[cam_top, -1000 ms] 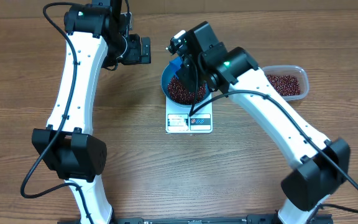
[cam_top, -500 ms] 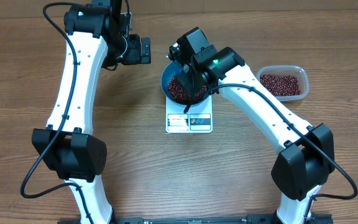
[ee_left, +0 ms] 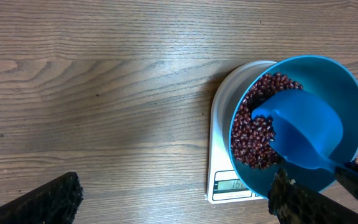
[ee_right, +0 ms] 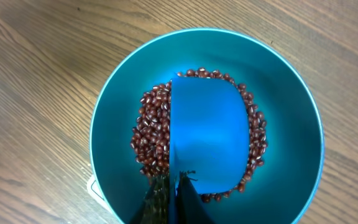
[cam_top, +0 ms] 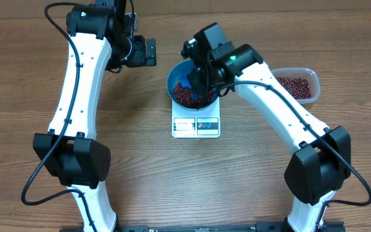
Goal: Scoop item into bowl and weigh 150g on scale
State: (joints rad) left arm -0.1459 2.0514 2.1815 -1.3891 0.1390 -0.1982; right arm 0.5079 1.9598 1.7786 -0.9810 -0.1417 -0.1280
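The blue bowl [cam_top: 173,82] stands on the white scale [cam_top: 196,126] with a heap of dark red-brown beans [ee_right: 151,134] inside. My right gripper [ee_right: 173,199] is shut on the handle of a small blue scoop [ee_right: 210,137], which lies on the beans in the bowl [ee_right: 284,137]; no beans show on its smooth face. In the overhead view the right gripper [cam_top: 195,82] hangs over the bowl. My left gripper [cam_top: 149,51] is open and empty, left of the bowl and above the table. In its own view the left gripper [ee_left: 173,205] frames the scale's display [ee_left: 232,185].
A clear plastic tub [cam_top: 306,72] holding more beans [cam_top: 294,87] sits to the right of the bowl, behind the right arm. Bare wooden tabletop [cam_top: 140,167] surrounds the scale.
The right wrist has come down a little over the bowl, and the scoop now lies down on the beans. The left arm has not moved.
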